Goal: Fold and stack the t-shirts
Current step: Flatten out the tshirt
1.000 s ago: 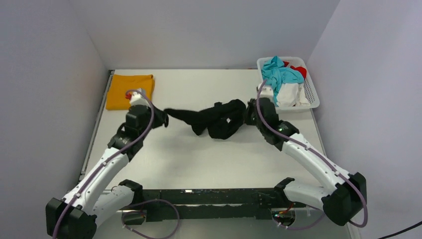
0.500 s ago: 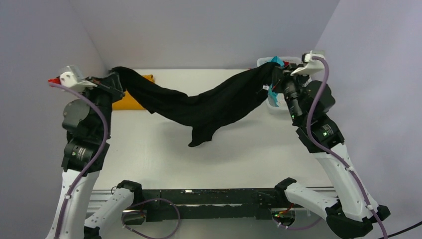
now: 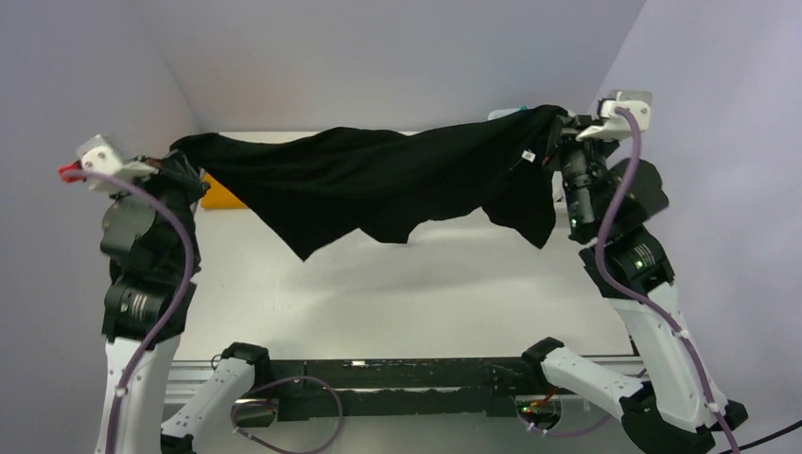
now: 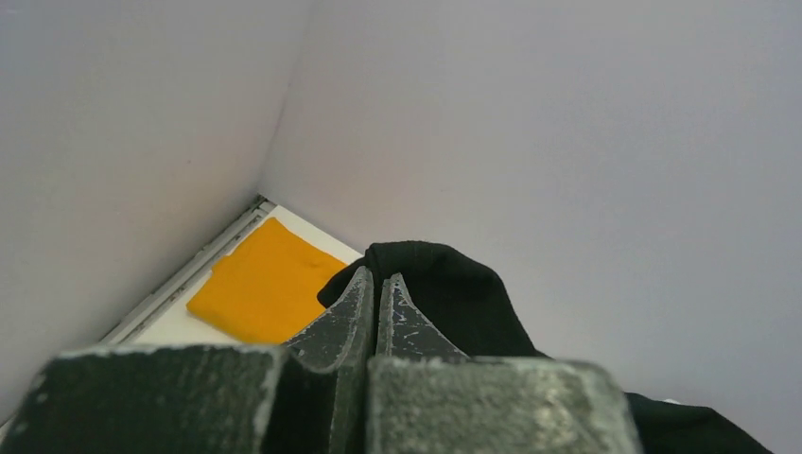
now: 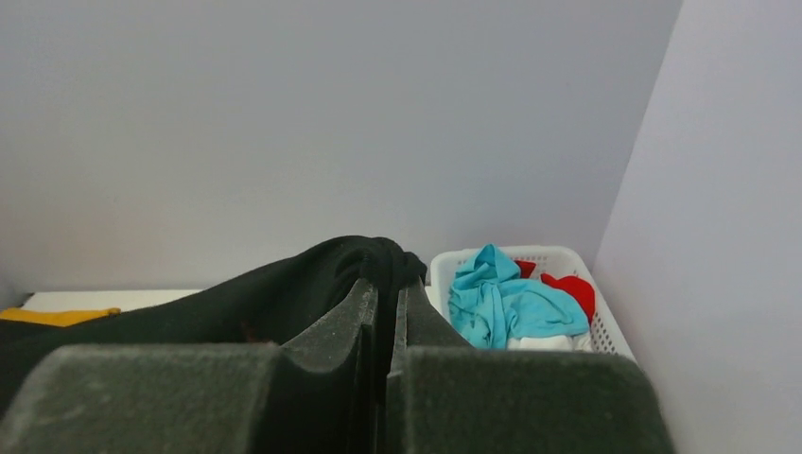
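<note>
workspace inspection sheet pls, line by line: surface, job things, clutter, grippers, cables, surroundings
Surface: white table, shadow of the hanging cloth across it.
Job's things: large black cloth t-shirt stretched in the air between both arms; flat orange-yellow cloth t-shirt in the far left corner.
Clutter: white plastic lattice basket in the far right corner, holding teal cloth and red and white cloth.
Grippers: left gripper and right gripper both shut on the black t-shirt.
Cables: purple cables run along each arm.
Surroundings: pale grey walls on three sides.
</note>
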